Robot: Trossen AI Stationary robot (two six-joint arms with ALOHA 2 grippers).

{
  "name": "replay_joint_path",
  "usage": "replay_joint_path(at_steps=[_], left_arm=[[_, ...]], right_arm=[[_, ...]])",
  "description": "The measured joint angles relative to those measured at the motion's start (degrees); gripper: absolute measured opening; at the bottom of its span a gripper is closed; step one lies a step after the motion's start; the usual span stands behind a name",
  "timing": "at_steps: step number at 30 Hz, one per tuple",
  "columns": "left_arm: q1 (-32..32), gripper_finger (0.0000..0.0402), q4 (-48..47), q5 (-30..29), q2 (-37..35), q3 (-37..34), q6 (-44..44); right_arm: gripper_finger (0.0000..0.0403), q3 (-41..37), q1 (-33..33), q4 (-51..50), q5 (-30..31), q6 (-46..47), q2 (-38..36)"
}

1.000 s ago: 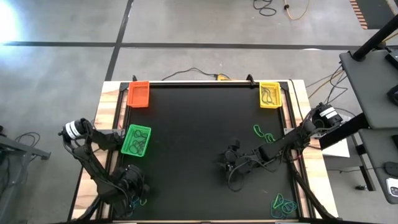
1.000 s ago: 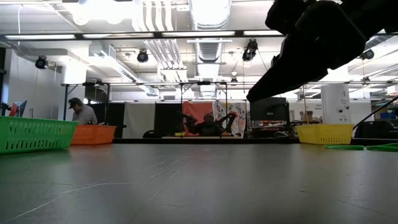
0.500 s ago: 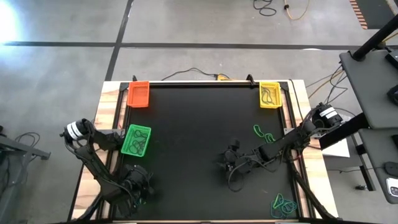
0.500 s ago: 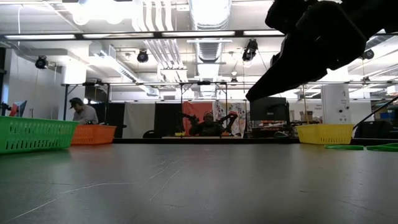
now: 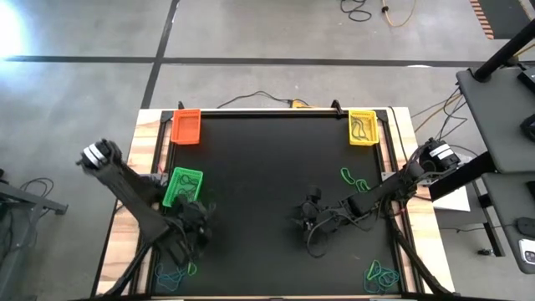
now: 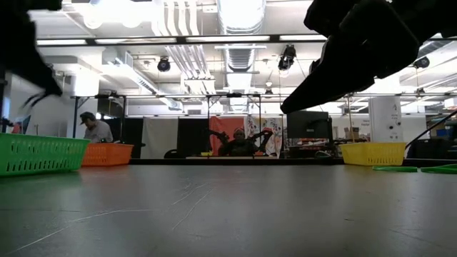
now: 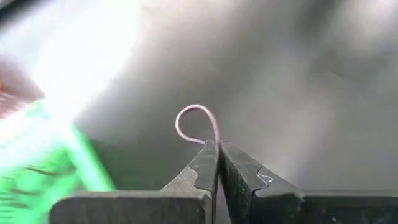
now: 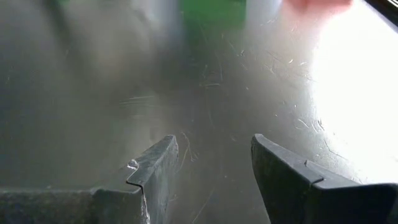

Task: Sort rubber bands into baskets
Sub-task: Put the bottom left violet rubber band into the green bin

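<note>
Altogether three baskets (image 5: 186, 126), two grippers (image 5: 191, 224).

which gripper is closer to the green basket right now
Left. The left gripper, shut on a rubber band, is just below the green basket in the high view. The right gripper, open, is mid-table, well off to the basket's right.

No legible text, labels, brand marks, numbers or signs in any view. Checked the baskets, table (image 5: 276, 159) surface, both arms, floor: nothing readable. Low view: orange panel (image 6: 227, 132) far back in the room, w/ dark shapes on it, poss. lettering but can't make it out. Wrist views too blurred to read anything.
</note>
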Motion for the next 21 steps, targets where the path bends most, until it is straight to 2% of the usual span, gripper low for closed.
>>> replay_joint_path(at_steps=[5, 9, 12, 16, 21], left_arm=[[1.5, 0.0, -13.1, -0.6, -10.8, 0.0, -0.4], [1.6, 0.0, -21.0, 3.8, -18.5, 0.0, -0.6], [1.6, 0.0, -26.8, 6.0, -23.0, 0.0, -4.1], [1.6, 0.0, -27.6, 5.1, -25.4, -1.2, -5.6], [1.8, 0.0, -27.6, 5.3, -24.7, -5.7, -10.1]], right_arm=[[0.0199, 0.0, 0.0, -0.4, 0.0, 0.2, 0.0], [0.0199, -0.2, 0.0, -0.4, 0.0, 0.6, 0.0], [0.0199, -0.7, 0.0, -0.5, -0.1, 1.7, 0.0], [0.0199, -1.7, 0.0, -0.5, -0.1, 3.3, 0.0], [0.0199, -2.4, 0.0, -0.4, 0.0, 4.2, 0.0]])
